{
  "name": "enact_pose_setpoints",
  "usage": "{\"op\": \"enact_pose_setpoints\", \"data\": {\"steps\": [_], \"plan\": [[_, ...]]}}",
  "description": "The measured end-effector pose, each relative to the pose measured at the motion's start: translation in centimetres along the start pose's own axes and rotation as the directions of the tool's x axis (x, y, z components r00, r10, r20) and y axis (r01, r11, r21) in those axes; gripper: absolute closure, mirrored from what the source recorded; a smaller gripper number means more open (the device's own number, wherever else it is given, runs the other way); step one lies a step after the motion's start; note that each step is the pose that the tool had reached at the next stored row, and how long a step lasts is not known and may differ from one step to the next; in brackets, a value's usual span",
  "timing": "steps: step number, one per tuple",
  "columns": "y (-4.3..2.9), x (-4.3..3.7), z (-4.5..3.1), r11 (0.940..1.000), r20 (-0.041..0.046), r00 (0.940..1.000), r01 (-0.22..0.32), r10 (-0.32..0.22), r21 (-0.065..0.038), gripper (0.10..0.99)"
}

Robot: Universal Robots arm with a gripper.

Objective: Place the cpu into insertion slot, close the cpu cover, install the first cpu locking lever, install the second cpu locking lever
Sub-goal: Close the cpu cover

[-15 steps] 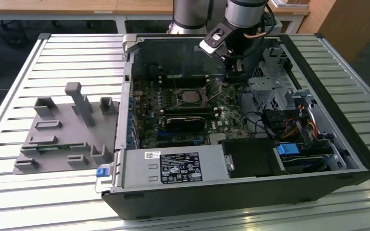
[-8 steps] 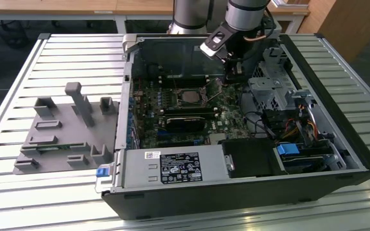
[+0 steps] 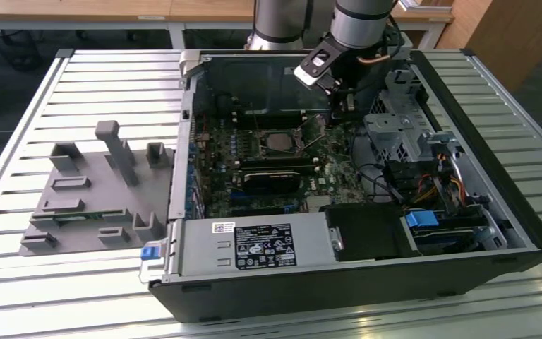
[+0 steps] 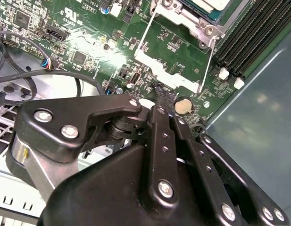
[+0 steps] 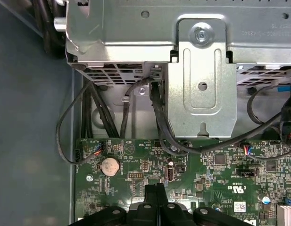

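The insertion slot [image 3: 279, 143] is a small silver-rimmed square on the green motherboard inside the open computer case. In the second wrist view the cpu [image 4: 209, 4] lies in it, its pale top uncovered and the silver cpu cover [image 4: 192, 23] standing open. The two thin sides of the open cover slant away from the socket, hinged to it. My gripper [image 3: 339, 115] hangs over the board on the exterior view's right of the socket. Its black fingertips are shut, with nothing visible between them, in both wrist views [image 4: 163, 92] [image 5: 157, 188].
A black card [image 3: 271, 176] sits in front of the socket. The metal drive cage [image 5: 202, 70] and black cables [image 5: 159, 122] crowd the board's edge near a coin cell [image 5: 109, 166]. Memory slots [image 4: 258, 33] flank the socket. A grey fixture [image 3: 92, 191] lies on the slatted table.
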State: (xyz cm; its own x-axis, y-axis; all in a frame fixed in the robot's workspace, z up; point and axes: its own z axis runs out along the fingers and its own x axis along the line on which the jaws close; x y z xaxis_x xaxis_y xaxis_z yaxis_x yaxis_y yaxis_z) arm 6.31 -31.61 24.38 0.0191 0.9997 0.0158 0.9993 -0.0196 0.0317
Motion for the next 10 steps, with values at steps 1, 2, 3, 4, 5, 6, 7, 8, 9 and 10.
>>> {"op": "enact_pose_setpoints", "data": {"steps": [1,2,3,4,5,6,7,8,9,10], "plan": [[-0.04,0.0,0.0,1.0,0.0,1.0,0.0,0.0,0.0,0.98],[-0.15,0.0,0.0,1.0,0.0,1.0,0.0,0.0,0.0,0.98],[-0.35,0.0,0.01,1.0,-0.0003,1.0,0.0,0.0,0.0,0.98],[-0.62,-0.01,0.0,1.0,-0.0003,1.0,0.0,0.0,0.0,0.98],[-0.85,-0.01,-0.01,1.0,-0.0003,1.0,0.0,0.0,0.0,0.98],[-1.09,-0.02,-0.02,1.0,-0.0003,1.0,0.0,0.0,0.0,0.98],[-1.34,-0.02,-0.02,1.0,-0.0003,1.0,0.0,0.0,0.0,0.98],[-1.59,-0.03,-0.03,1.0,-0.0003,1.0,0.0,0.0,0.0,0.98],[-1.84,-0.03,-0.04,1.0,-0.0003,1.0,0.0,0.0,0.0,0.98],[-2.04,-0.04,-0.05,1.0,-0.0001,1.0,0.0,0.0,0.0,0.98]]}}
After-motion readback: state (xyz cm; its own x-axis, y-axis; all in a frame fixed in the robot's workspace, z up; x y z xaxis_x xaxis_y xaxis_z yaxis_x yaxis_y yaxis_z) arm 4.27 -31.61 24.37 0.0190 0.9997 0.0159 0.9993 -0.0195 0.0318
